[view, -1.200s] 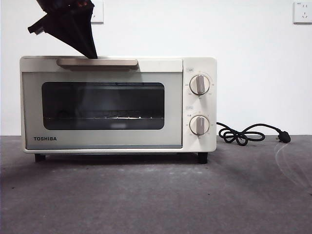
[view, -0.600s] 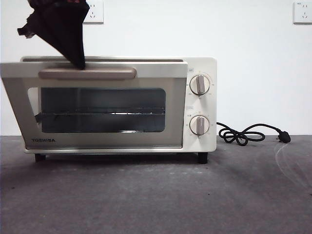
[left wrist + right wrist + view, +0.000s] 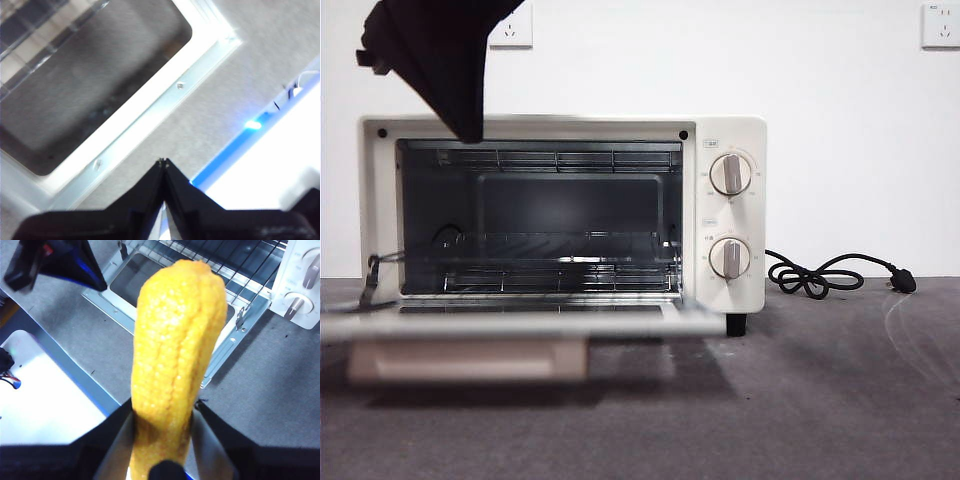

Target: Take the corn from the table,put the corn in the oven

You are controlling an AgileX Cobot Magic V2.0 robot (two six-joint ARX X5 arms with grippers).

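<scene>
Toaster oven (image 3: 730,215): cream-white, two knobs, standing on the dark grey table (image 3: 820,400). Door (image 3: 520,322) folded fully down and level, its handle (image 3: 468,360) toward the camera; cavity open, wire rack (image 3: 560,262) bare. This leaves a clear way in for the load.

Corn cob (image 3: 175,355): yellow toy, held upright in the right gripper (image 3: 162,415), jaws clamped on its thick lower end, tapered tip pointing away from the wrist. It hangs above the table, off the lowered door's knob-side corner, not yet inside. The base grip leaves most of the cob free, which should suit sliding it tip-first onto the rack.

Left gripper (image 3: 163,165): jaws closed together, empty, poised above the table just beside the lowered door's edge. The front view shows it as a dark wedge (image 3: 440,50) over the oven's top corner farthest from the knobs, likely out of the corn's path.

Power cord (image 3: 830,272): black, coiled loose on the table past the knob side, unplugged.

Step in hand, by judgement: carry the corn into the cavity.
</scene>
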